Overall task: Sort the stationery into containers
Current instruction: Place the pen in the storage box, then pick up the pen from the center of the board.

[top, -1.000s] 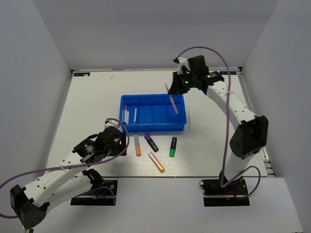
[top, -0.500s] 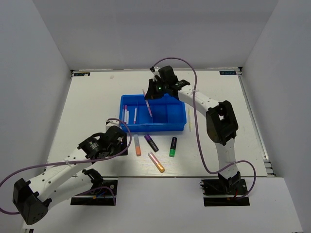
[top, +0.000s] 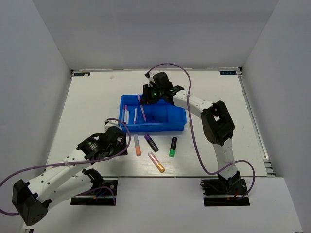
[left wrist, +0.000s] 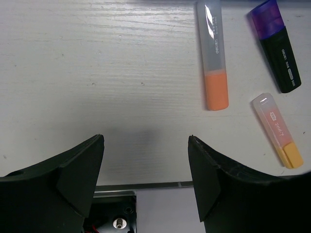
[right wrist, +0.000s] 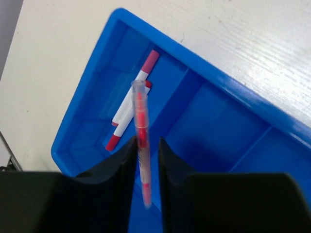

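Note:
The blue tray (top: 155,128) sits mid-table. My right gripper (top: 147,95) is opening to release a pink pen (top: 142,109), which is still tilted above the tray's second compartment from the left. In the right wrist view the pen (right wrist: 141,128) stands between my fingers (right wrist: 146,148) over the tray (right wrist: 214,121). Two white pens with red caps (right wrist: 129,104) lie in the end compartment. My left gripper (left wrist: 146,141) is open and empty just left of the orange highlighter (left wrist: 214,58). It also shows in the top view (top: 121,141).
In front of the tray lie the orange highlighter (top: 137,145), a purple/black one (top: 151,142), a green/black one (top: 173,146) and a pink/orange one (top: 156,162). A yellow pen (top: 190,119) lies right of the tray. White walls enclose the table.
My right gripper has carried the pink pen leftward, from the tray's right end to over its left-middle part. The left arm has barely moved.

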You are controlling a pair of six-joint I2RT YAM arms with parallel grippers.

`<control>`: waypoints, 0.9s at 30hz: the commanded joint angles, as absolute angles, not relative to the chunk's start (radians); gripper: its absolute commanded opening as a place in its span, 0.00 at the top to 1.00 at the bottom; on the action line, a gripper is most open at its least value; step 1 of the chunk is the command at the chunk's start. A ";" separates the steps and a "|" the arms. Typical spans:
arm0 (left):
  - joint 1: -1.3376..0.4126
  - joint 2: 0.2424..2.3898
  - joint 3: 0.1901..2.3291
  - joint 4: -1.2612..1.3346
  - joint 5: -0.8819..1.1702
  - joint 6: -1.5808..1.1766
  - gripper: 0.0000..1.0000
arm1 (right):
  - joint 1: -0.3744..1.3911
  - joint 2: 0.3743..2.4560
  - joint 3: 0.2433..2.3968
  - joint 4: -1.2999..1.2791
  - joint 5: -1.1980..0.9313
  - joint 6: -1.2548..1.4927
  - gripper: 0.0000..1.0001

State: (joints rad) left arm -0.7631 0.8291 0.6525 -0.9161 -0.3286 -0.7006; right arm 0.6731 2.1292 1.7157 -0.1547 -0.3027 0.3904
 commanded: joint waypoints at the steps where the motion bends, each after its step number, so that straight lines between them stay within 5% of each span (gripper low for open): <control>1: -0.769 0.819 0.658 -0.910 -0.347 -0.707 0.20 | 0.670 2.102 1.698 -0.121 -0.307 0.370 0.70; 11: -0.770 0.848 0.670 -0.876 -0.314 -0.696 0.20 | 0.667 1.942 1.644 -0.178 -0.252 0.278 0.64; 14: -0.770 0.844 0.680 -0.874 -0.308 -0.689 0.20 | 0.663 1.858 1.655 -0.265 -0.207 0.218 0.75; 15: -0.770 0.844 0.683 -0.877 -0.305 -0.686 0.20 | 0.661 1.839 1.654 -0.347 -0.192 0.204 0.93; 17: -0.772 0.842 0.695 -0.876 -0.302 -0.675 0.21 | 0.643 1.743 1.616 -0.397 -0.097 0.161 1.00; 19: -0.772 0.845 0.696 -0.870 -0.298 -0.666 0.26 | 0.582 1.691 1.524 -0.454 -0.045 0.169 1.00; 23: -0.773 0.847 0.678 -0.842 -0.284 -0.649 0.54 | 0.473 1.501 1.333 -0.510 0.035 0.207 1.00; 27: -0.775 0.845 0.644 -0.805 -0.281 -0.637 0.60 | 0.373 1.463 1.256 -0.598 0.008 0.138 0.64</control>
State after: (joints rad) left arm -0.7689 0.8513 0.6601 -0.8516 -0.2913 -0.6529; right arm 0.4019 1.4700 1.3022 -0.4870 -0.0097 0.1894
